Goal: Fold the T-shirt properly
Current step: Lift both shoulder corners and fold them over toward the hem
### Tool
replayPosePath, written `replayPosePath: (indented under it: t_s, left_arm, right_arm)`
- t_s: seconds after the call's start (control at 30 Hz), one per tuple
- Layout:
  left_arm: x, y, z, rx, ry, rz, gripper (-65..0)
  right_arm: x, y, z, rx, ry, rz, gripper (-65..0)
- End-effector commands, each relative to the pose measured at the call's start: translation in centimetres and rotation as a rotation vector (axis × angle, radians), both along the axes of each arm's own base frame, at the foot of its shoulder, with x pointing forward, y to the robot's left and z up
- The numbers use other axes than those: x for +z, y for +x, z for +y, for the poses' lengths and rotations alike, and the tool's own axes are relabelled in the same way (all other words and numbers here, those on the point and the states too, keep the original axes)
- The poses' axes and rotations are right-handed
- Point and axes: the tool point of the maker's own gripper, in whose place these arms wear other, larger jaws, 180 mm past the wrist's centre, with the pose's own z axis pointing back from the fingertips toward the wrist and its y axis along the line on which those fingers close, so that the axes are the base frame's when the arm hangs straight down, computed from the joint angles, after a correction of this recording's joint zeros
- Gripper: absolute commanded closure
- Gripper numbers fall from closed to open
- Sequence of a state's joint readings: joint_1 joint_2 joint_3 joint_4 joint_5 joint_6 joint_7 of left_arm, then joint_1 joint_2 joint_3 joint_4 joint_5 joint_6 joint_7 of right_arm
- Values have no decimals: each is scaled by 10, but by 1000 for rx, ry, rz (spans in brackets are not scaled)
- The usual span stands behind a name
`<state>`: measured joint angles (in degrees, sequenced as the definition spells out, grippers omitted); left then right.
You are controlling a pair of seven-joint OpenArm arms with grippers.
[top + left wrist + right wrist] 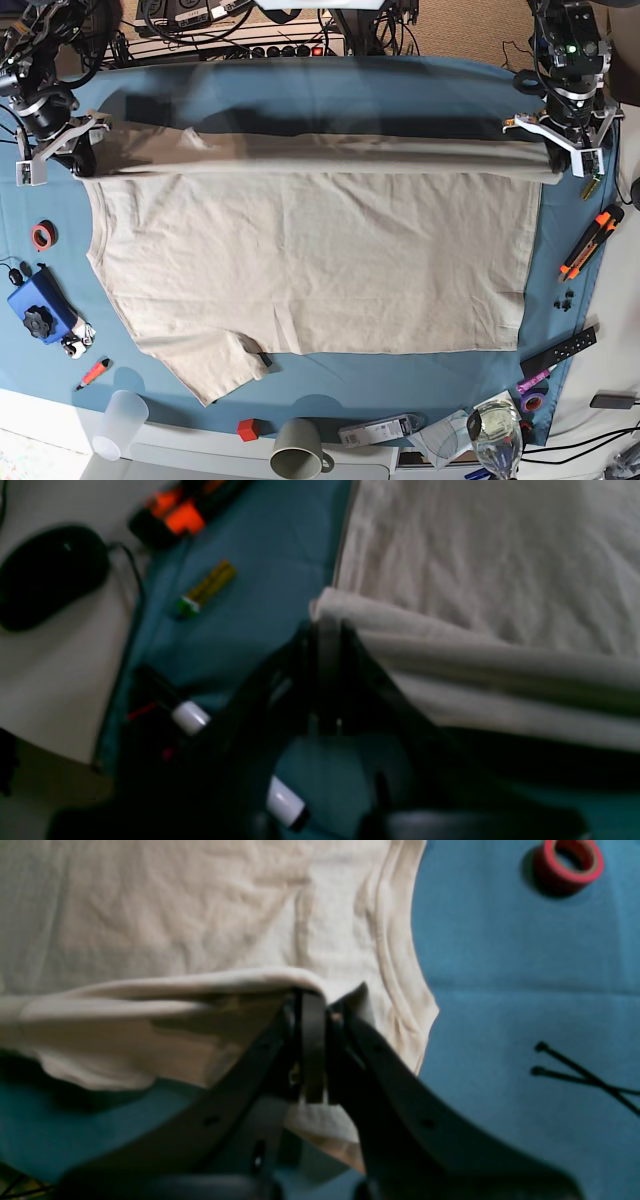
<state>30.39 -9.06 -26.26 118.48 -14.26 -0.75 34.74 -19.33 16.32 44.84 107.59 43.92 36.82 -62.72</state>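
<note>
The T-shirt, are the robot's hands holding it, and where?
Yes. Both grip the T-shirt along its lifted far edge: the left gripper at one end, the right gripper near the collar end.

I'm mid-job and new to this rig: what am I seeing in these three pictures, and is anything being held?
It is a two-armed robot over a table with a teal cloth. The base view looks straight down; the other two come from cameras on each wrist, looking along the black fingers. A beige T-shirt lies spread flat. The left tool, on the right side of the base view, and the right tool, on its left side, are each shut on the shirt's far edge, lifting it into a long fold. Around it lie a red tape roll, markers, cups and a computer mouse.
</note>
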Motion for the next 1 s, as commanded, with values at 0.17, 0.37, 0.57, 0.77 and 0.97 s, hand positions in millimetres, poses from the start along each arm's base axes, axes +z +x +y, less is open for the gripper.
replayPosePath:
  t_s: [0.17,0.37,0.57,0.77,0.97]
  left_arm:
    - [5,19,10,19,18,-48,0]
    - [12,30,13,19,24,-76,0]
    - [7,36,15,25,15,-78,0]
    - [-15,50,11,5,-51,-53,0]
    - [-14,67,7,-28,-64,-74,0]
  right_arm:
    - [21,14,-8,-10,-38,-80,0]
    - [15,31,7,45,-79,-77,0]
    - [12,57,16,56,-158,-71,0]
    - [18,72,16,49,-216,-98,0]
    - [4,83,5,5,-165,-88,0]
